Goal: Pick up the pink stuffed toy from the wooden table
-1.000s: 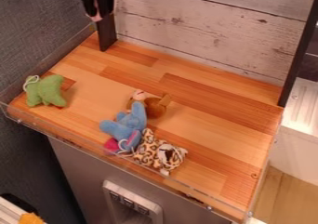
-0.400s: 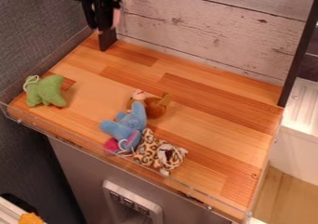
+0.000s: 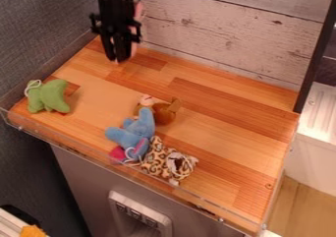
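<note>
The black gripper point(image 3: 118, 60) hangs over the back left part of the wooden surface, its fingertips pointing down. It is above and behind the plush toys, touching none of them. A green plush toy point(image 3: 48, 96) with a white string lies near the left edge. Toward the middle, a brown plush toy point(image 3: 165, 111) lies against a blue plush toy point(image 3: 138, 129). A leopard-spotted plush toy point(image 3: 156, 160) adjoins the blue one near the front edge. A magenta piece point(image 3: 118, 154) shows at the blue toy's lower left.
The wooden surface point(image 3: 230, 133) has a clear low rim point(image 3: 98, 163) along its front. Whitewashed planks point(image 3: 223, 29) stand behind it, with a dark post point(image 3: 315, 59) at the right. A grey wall point(image 3: 39, 34) borders the left side.
The gripper has come down and to the right from the top left, and more of the arm shows. The plush toys have stayed where they were.
</note>
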Tool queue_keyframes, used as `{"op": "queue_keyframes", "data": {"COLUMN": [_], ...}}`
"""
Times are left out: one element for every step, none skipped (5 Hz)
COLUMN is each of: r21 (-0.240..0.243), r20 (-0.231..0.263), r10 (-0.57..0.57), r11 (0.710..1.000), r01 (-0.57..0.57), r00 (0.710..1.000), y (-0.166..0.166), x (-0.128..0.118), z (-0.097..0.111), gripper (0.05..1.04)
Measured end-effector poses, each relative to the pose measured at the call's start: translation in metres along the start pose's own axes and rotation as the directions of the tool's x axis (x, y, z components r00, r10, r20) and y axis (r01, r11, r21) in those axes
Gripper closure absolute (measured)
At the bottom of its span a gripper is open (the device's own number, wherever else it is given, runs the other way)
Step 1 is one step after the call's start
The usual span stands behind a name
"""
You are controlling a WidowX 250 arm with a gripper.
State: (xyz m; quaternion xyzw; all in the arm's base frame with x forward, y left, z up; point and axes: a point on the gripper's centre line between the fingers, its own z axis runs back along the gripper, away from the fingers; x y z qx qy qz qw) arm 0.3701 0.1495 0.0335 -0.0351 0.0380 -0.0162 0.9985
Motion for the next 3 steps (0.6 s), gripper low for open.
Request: {"op": "queue_keyframes", "data": {"r21": [-0.007, -0.003, 0.0], "r20": [0.008, 0.021, 0.034], "r10": [0.077, 0.115, 0.111], "r11": [0.997, 0.993, 0.994], "r01": [-0.077, -0.115, -0.111], "r00": [0.997, 0.993, 0.993], "y": [0.002, 0.004, 0.007], "x": [0.006, 0.01, 0.017], "z": [-0.02, -0.022, -0.022], "gripper": [0.84, 0.763, 0.493]}}
